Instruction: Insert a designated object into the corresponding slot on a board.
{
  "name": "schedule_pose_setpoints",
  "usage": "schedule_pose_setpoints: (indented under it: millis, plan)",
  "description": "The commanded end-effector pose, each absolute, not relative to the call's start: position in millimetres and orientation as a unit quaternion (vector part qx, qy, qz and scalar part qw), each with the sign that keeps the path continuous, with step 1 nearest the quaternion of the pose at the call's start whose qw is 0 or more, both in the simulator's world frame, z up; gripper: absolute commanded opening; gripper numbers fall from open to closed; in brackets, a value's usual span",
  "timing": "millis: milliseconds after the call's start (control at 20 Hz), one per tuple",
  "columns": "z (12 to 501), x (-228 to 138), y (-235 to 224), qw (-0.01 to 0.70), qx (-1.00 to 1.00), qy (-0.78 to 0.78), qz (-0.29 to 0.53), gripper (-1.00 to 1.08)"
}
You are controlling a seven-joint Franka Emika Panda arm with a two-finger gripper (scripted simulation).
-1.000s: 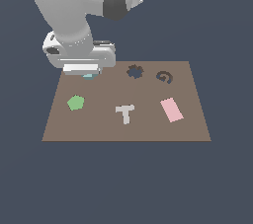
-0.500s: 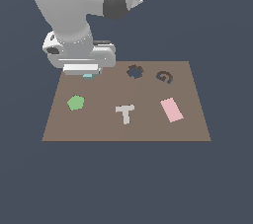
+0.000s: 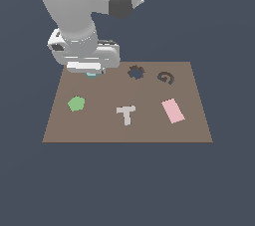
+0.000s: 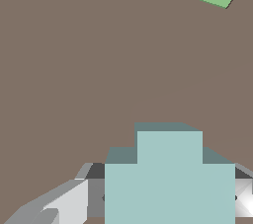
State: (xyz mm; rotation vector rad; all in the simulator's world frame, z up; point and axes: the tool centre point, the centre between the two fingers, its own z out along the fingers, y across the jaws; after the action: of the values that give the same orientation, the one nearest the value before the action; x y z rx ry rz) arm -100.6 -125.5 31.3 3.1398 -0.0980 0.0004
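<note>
The arm (image 3: 74, 6) is built of thick, rounded, glossy white shells, with a dark grey band at the joint near the top. Its wrist ends in a boxy white-and-pale-grey housing with a small dark round detail on one side. The claw (image 3: 91, 73) beneath shows flat, angular, light grey fingers (image 4: 59, 207) with darker grey inner faces.

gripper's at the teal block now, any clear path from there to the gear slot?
Probably yes. The gripper sits over the teal block at the board's far edge, and the gear slot lies open just toward the exterior view's right, with only bare board between. The block is gripped.
</note>
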Motion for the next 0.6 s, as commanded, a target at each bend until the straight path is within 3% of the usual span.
schedule_pose_setpoints:
  millis: [0, 550]
  plan:
    - [32, -104, -120, 0.000, 0.999, -0.051, 0.000, -1.00]
    - [34, -120, -84, 0.000, 0.984, -0.181, 0.000, -1.00]
